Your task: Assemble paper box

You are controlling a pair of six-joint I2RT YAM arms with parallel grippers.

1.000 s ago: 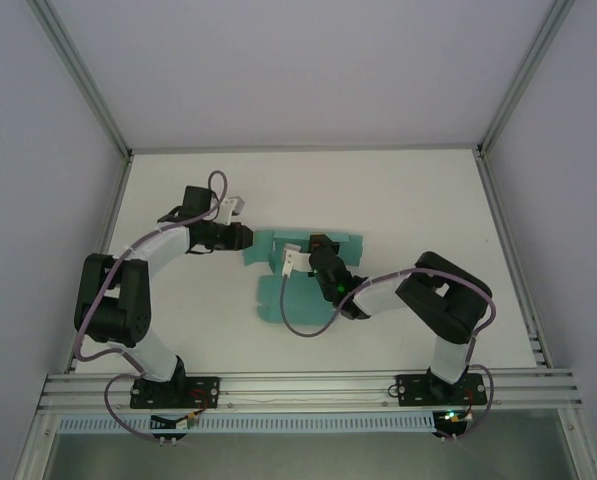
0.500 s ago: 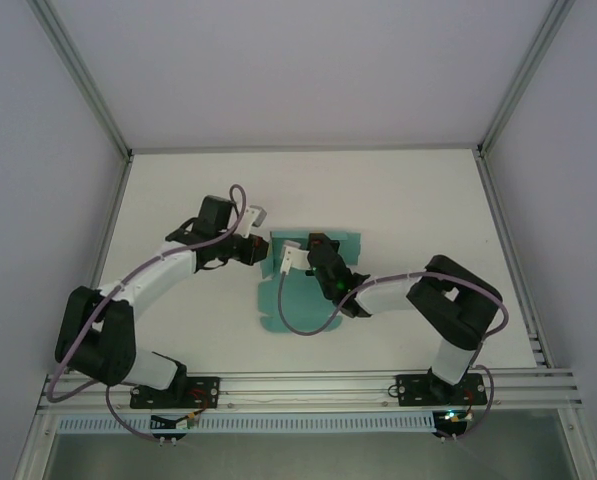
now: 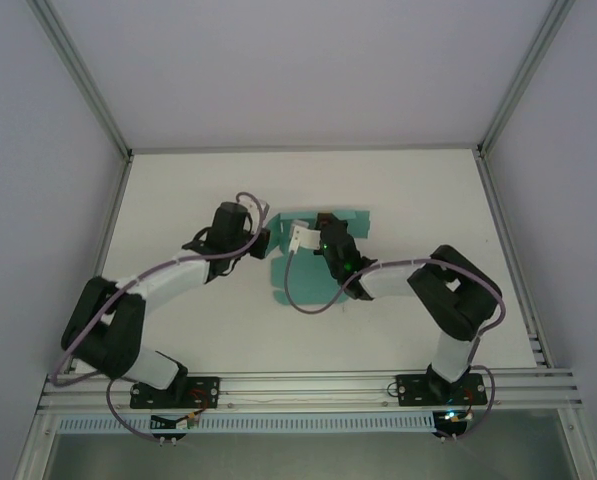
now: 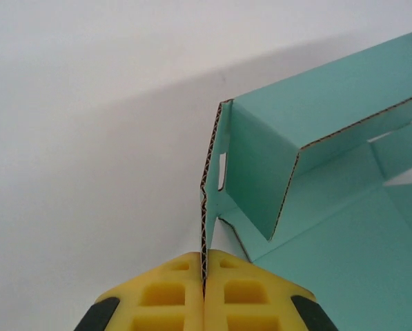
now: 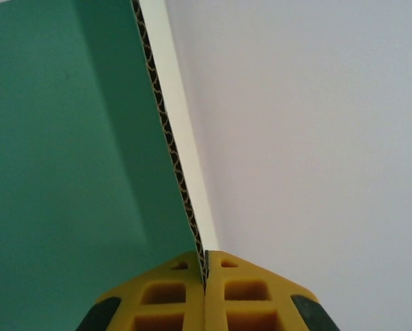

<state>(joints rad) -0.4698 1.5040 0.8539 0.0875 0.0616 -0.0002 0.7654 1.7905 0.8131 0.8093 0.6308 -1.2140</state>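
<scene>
**Box assembly, mid-fold.** The box (image 3: 313,280) sat near the middle of the counter (image 3: 178,200), between your two arms and partly under the right wrist.

The left fingers (image 4: 192,276) were together and clamped on the bare corrugated edge of an upright wall (image 4: 216,207). That edge rose straight out of the seam between the yellow pads. The wall carried a small slot (image 4: 222,171). Just behind it a flap (image 4: 261,172) was turned inward at a right angle, forming one corner. The base (image 4: 344,276) lay flat on the counter beyond.

The right fingers (image 5: 223,276) were likewise together and clamped on the edge of another panel (image 5: 67,138). This panel stood steeply from the pads, its teal face on one side and the white counter on the other. The wrist view did not show which wall of the box it was.

As for progress, you appeared to be partway through. At least one wall was up and one corner flap was folded in. The overhead view showed teal card spread flat toward the near edge of the sheet and another strip raised as a wall at the far side. From that, the remaining walls were probably not yet raised, the tabs not yet tucked into their slots, and the closing panel not yet brought over. The box held no closed shape, and the grips were likely what kept the raised panels up.
</scene>
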